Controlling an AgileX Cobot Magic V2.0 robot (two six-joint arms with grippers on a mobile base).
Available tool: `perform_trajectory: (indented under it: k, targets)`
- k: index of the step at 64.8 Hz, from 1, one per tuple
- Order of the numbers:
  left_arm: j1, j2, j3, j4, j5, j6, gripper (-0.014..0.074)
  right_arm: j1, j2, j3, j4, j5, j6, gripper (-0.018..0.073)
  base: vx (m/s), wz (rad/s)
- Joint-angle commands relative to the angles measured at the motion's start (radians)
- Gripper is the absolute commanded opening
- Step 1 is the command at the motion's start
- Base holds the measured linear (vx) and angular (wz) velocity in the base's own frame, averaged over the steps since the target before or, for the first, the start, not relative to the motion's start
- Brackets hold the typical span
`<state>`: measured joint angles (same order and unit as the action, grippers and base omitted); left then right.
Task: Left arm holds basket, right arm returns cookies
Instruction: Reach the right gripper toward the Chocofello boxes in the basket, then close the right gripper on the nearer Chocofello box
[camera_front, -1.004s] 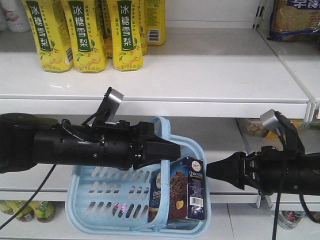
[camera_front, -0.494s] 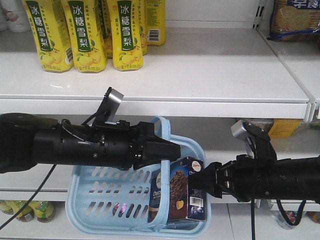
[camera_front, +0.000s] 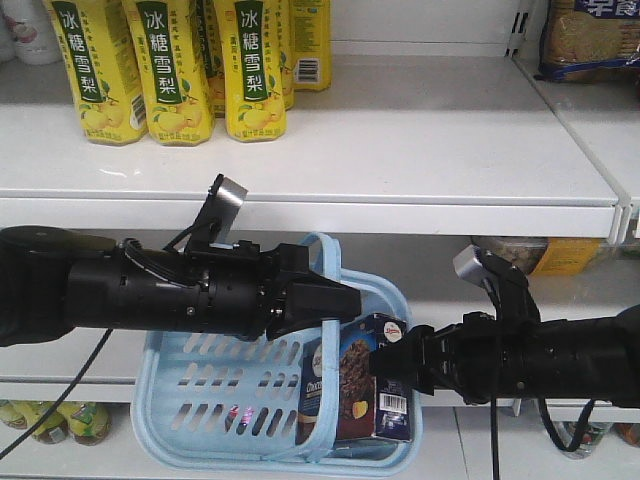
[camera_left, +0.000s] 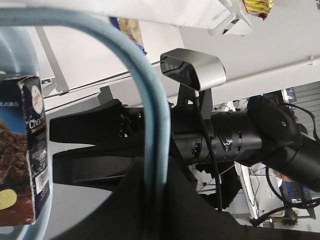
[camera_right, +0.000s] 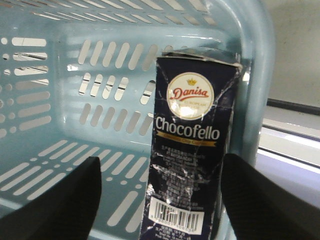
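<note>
The Chocofello box (camera_right: 187, 150), in a corner of the basket (camera_front: 200, 400) being held by the left claw (camera_front: 335, 300), is being faced by the wide right claw (camera_front: 385, 358) and could be knocked over if bumped on one side.

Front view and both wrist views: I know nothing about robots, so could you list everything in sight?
Yellow drink cartons: at least four, yellow with green labels, top shelf, left.
Clear-wrapped biscuit pack: one, tan biscuits, blue edging, top right.
White metal shelves: several tiers, white, behind everything.
Yellow snack pack: one, partly hidden, middle shelf, right.
Small jars: yellowish, bottom left, too cut off to count.
Light blue slotted plastic basket: one, hanging by its hoop handle.
Dark navy cardboard cookie box: one, upright in the basket's right end.
Left arm: black; left gripper shut on the handle.
Right arm: black; right gripper open, fingers flanking the box.
</note>
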<state>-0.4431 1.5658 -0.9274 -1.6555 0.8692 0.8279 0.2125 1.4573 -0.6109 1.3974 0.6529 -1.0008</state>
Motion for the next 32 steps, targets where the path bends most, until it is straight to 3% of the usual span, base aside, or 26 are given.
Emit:
perform_trajectory:
  k: [1,32]
  targets:
    - [0.006,-0.034,-0.033,-0.097,-0.025,0.016,-0.0003,0.001,-0.024,-0.03,0.043,0.034,-0.018,0.0464,0.0,0.0]
    - [0.006,-0.034,-0.033,-0.097,-0.025,0.016,-0.0003,0.001,-0.024,-0.031,0.052,0.027,-0.041,0.0464,0.0,0.0]
